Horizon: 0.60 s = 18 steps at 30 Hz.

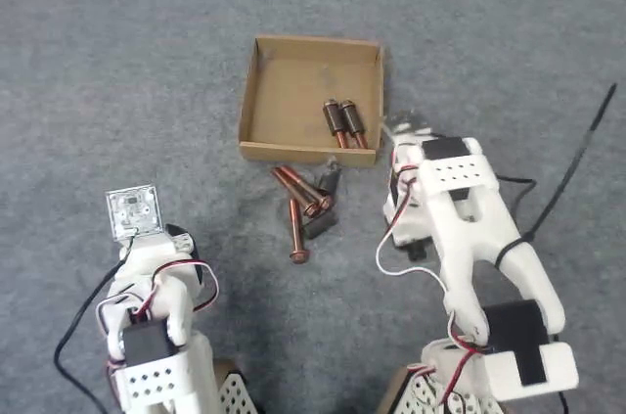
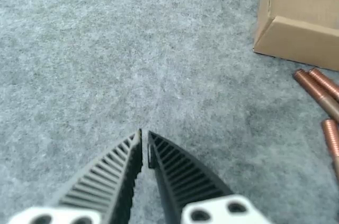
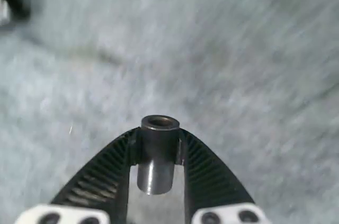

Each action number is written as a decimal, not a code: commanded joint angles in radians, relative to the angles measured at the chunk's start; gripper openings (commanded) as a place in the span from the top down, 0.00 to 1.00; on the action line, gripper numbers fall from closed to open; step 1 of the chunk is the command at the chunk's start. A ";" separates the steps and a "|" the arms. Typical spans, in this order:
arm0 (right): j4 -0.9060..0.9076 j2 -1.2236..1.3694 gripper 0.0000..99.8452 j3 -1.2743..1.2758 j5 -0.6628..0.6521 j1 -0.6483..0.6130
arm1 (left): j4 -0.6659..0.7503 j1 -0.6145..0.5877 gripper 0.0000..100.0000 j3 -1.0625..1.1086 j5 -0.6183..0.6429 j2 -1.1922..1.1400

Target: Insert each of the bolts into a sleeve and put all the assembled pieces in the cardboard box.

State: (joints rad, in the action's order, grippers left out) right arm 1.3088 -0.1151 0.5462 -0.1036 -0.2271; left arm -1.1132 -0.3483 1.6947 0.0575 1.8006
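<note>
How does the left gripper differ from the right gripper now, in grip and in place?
The left gripper is shut on nothing; the right gripper is shut on a dark sleeve. The left gripper's fingers almost meet; the right gripper's are held apart by the sleeve. The left gripper is farther from the cardboard box; the right gripper is beside its wall. Both have black ribbed fingers.

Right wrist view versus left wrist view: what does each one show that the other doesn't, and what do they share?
Right wrist view: the right gripper clamps a dark hollow sleeve.
Left wrist view: the left gripper, closed on nothing, with a corner of the cardboard box and loose copper bolts beyond it.
Both: black ribbed fingers over grey carpet.
</note>
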 commanded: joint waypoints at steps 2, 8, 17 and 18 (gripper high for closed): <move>-0.162 -0.059 0.99 0.003 -0.017 0.062 | 0.008 -0.003 0.99 -0.008 -0.011 0.014; -0.397 -0.059 0.99 0.117 -0.011 0.070 | 0.008 -0.003 0.99 -0.008 -0.011 0.014; -0.702 -0.068 0.99 0.292 -0.011 0.130 | 0.000 -0.003 0.99 -0.013 -0.002 0.015; -0.707 -0.062 0.99 0.292 -0.011 0.142 | -0.015 -0.003 0.99 -0.027 0.000 0.015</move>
State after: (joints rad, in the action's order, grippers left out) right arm 0.6490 -0.1151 0.8424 -0.1036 -0.1274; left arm -1.1132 -0.3483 1.6947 0.0575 1.8006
